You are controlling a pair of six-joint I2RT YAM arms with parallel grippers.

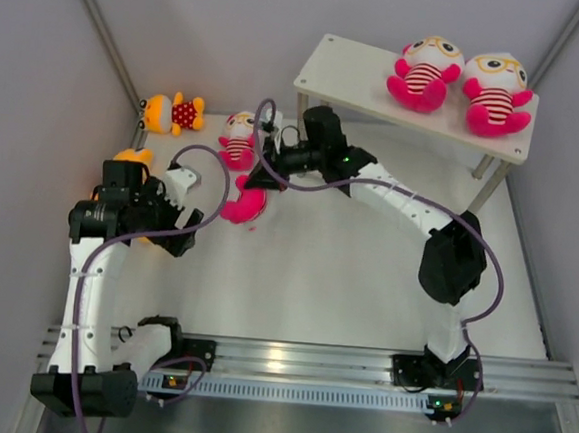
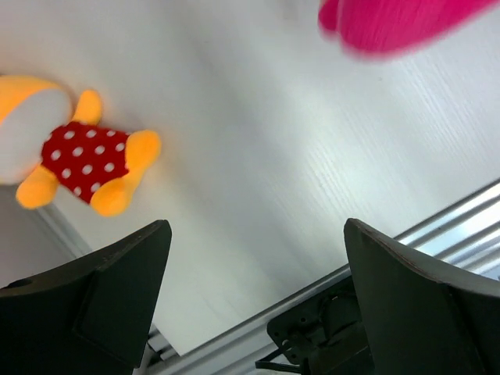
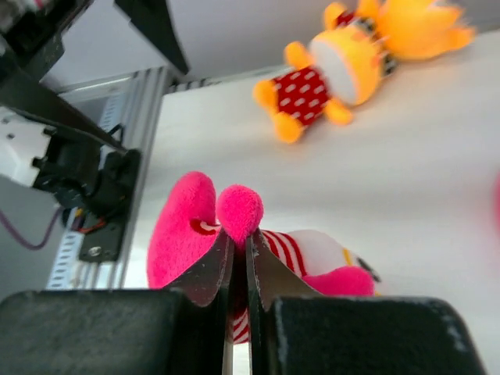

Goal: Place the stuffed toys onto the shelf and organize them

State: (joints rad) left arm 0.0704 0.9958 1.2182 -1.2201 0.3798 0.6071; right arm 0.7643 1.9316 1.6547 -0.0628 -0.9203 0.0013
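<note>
My right gripper is shut on a limb of a pink striped stuffed toy. In the top view this toy hangs low under the right gripper, left of the table's middle. My left gripper stands open and empty, and the same toy shows as a pink blur at the upper right of its view. In the top view the left gripper is just left of the toy. Two pink toys sit on the shelf. Another pink toy and an orange toy lie at the back left.
A second orange toy is partly hidden behind the left arm, and an orange one lies on the table in the left wrist view. Grey walls close in both sides. A metal rail runs along the near edge. Purple cables loop over both arms.
</note>
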